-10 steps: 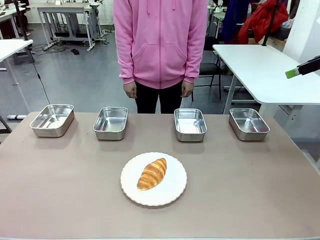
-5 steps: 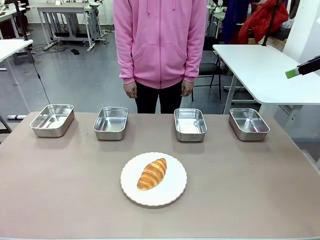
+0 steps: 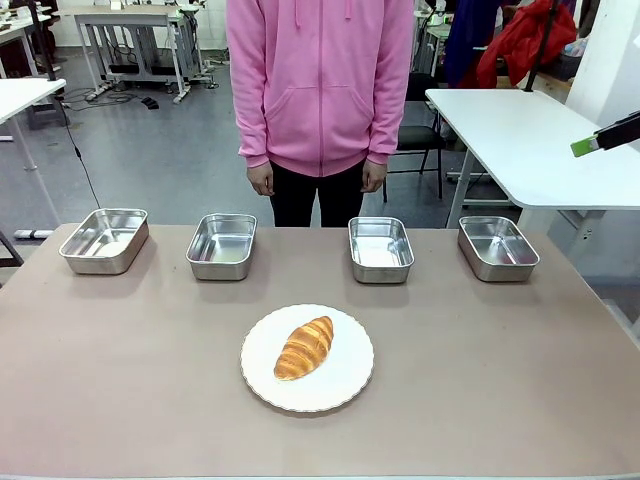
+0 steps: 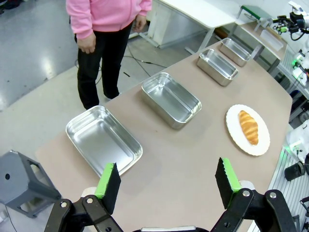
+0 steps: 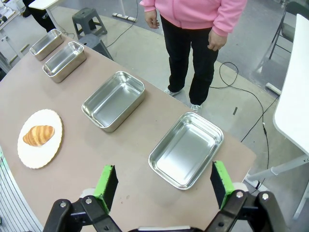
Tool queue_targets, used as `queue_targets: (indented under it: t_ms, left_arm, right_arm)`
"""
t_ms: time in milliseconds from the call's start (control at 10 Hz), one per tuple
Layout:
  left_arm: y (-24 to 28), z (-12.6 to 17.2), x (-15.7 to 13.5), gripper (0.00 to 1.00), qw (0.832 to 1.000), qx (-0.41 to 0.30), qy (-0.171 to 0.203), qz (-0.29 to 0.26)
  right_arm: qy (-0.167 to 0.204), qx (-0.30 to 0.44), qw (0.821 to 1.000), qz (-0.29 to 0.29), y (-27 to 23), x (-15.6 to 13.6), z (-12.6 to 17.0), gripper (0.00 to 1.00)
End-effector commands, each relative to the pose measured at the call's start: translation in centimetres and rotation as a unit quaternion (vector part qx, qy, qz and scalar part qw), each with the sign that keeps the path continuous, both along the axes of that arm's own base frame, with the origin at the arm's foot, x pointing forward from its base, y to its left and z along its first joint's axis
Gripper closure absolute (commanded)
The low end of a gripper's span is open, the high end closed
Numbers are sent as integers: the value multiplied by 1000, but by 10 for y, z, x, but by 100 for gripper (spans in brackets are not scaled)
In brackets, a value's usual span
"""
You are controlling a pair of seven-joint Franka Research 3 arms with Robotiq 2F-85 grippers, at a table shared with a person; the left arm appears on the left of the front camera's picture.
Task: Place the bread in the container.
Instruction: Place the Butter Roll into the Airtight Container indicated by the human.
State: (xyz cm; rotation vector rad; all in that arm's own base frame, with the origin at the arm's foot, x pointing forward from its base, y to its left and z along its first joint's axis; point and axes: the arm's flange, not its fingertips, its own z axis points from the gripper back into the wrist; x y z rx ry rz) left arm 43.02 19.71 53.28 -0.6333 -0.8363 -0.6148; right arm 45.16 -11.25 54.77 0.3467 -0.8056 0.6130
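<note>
The bread (image 3: pixel 304 347), a golden-brown croissant, lies on a round white plate (image 3: pixel 340 390) at the table's near middle. Several identical steel pans stand empty in a row along the far edge; nothing marks one as the container (image 3: pixel 380 248). In the left wrist view my left gripper (image 4: pixel 167 183) hangs open and empty above the table's left end, over a pan (image 4: pixel 104 140), with the bread (image 4: pixel 248 126) far off. My right gripper (image 5: pixel 163 184) is likewise open and empty above the right end, near a pan (image 5: pixel 186 150); the bread (image 5: pixel 38 135) is far away. One fingertip (image 3: pixel 581 148) shows at the right.
A person in a pink hoodie (image 3: pixel 320 90) stands at the far side, hands down by their sides. Another white table (image 3: pixel 520 140) stands behind on the right. Grey stools (image 5: pixel 89 19) stand on the floor beyond the table's edge.
</note>
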Motion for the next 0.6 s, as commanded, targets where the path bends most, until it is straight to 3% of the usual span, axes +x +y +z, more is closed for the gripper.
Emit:
queue_targets:
  t_ms: [0,500]
  left_arm:
    - [1,1,-1,0,1000,0,-6,-5]
    - [1,1,-1,0,1000,0,-6,-5]
  right_arm:
    - [-2,4,1000,2,0,1,0,0]
    - [-2,4,1000,2,0,1,0,0]
